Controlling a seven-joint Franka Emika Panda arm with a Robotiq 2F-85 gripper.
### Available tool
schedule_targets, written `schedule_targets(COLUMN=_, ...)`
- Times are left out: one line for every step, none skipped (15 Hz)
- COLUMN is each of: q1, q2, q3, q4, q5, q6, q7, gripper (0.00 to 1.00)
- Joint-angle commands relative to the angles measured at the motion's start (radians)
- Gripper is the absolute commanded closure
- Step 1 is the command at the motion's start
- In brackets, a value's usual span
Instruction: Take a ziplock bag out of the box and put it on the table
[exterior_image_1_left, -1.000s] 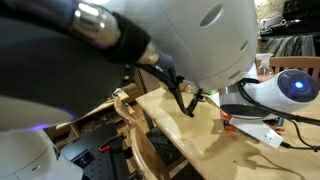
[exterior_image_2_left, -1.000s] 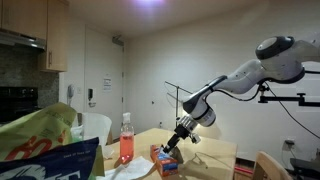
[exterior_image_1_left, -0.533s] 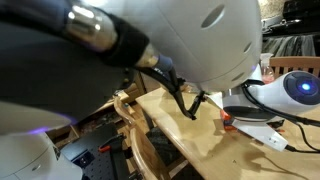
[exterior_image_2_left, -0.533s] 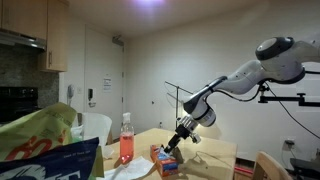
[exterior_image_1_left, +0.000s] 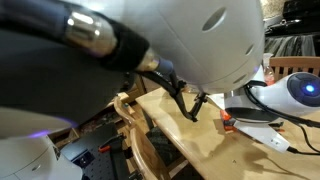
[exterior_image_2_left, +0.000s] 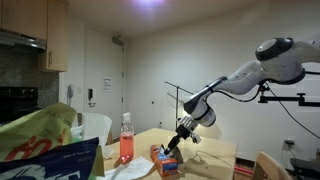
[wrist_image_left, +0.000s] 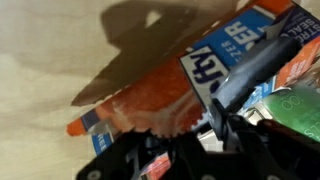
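The box (wrist_image_left: 150, 100) is orange-red with a blue lettered panel (wrist_image_left: 228, 55) and lies on the pale wooden table (wrist_image_left: 50, 60). It fills part of the wrist view. One dark finger (wrist_image_left: 250, 70) slants across the box's torn open end. In an exterior view my gripper (exterior_image_2_left: 172, 150) points down onto the box (exterior_image_2_left: 163, 161) near the table's (exterior_image_2_left: 215, 160) front edge. A whitish patch (wrist_image_left: 206, 130) sits by the finger's base, too blurred to say whether it is the ziplock bag. The jaws' gap is hidden by dark gripper parts.
A pink spray bottle (exterior_image_2_left: 126, 140) stands beside the box. A green and blue bag (exterior_image_2_left: 40, 145) fills the near foreground. The arm's white body (exterior_image_1_left: 190, 40) blocks most of an exterior view, with a wooden chair back (exterior_image_1_left: 130, 115) at the table's edge.
The arm has barely shifted. The gripper stays down at the box in both exterior views.
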Motion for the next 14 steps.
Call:
schedule_targets(q1=0.006, q2=0.006, q3=-0.004, q4=0.031, q5=0.008, q6=-0.043, q7=0.000, gripper=0.96)
schedule_targets(q1=0.003, q2=0.008, q3=-0.002, q4=0.034, q5=0.009, q6=-0.046, q7=-0.003, gripper=1.00)
schedule_targets(q1=0.003, q2=0.007, q3=-0.002, q4=0.034, q5=0.010, q6=-0.045, q7=-0.003, gripper=1.00)
schedule_targets(q1=0.002, q2=0.009, q3=-0.002, q4=0.034, q5=0.011, q6=-0.046, q7=-0.004, gripper=1.00)
schedule_targets(q1=0.002, q2=0.009, q3=-0.001, q4=0.034, q5=0.011, q6=-0.046, q7=-0.006, gripper=1.00)
schedule_targets(q1=0.003, q2=0.008, q3=-0.001, q4=0.033, q5=0.010, q6=-0.042, q7=-0.007, gripper=1.00)
schedule_targets(q1=0.002, q2=0.008, q3=-0.001, q4=0.032, q5=0.010, q6=-0.043, q7=-0.007, gripper=1.00)
schedule_targets(q1=0.001, q2=0.008, q3=0.000, q4=0.030, q5=0.009, q6=-0.041, q7=-0.010, gripper=1.00)
schedule_targets(q1=0.002, q2=0.007, q3=0.000, q4=0.028, q5=0.009, q6=-0.041, q7=-0.009, gripper=1.00)
schedule_targets(q1=0.005, q2=0.005, q3=-0.003, q4=0.028, q5=0.008, q6=-0.044, q7=-0.006, gripper=0.74)
schedule_targets(q1=0.007, q2=0.003, q3=-0.006, q4=0.028, q5=0.007, q6=-0.045, q7=-0.006, gripper=0.73)
schedule_targets(q1=0.010, q2=0.003, q3=-0.008, q4=0.031, q5=0.004, q6=-0.051, q7=-0.007, gripper=0.66)
schedule_targets(q1=0.011, q2=0.003, q3=-0.008, q4=0.034, q5=0.003, q6=-0.058, q7=-0.008, gripper=0.60)
schedule_targets(q1=0.013, q2=0.003, q3=-0.009, q4=0.035, q5=0.004, q6=-0.062, q7=-0.008, gripper=0.51)
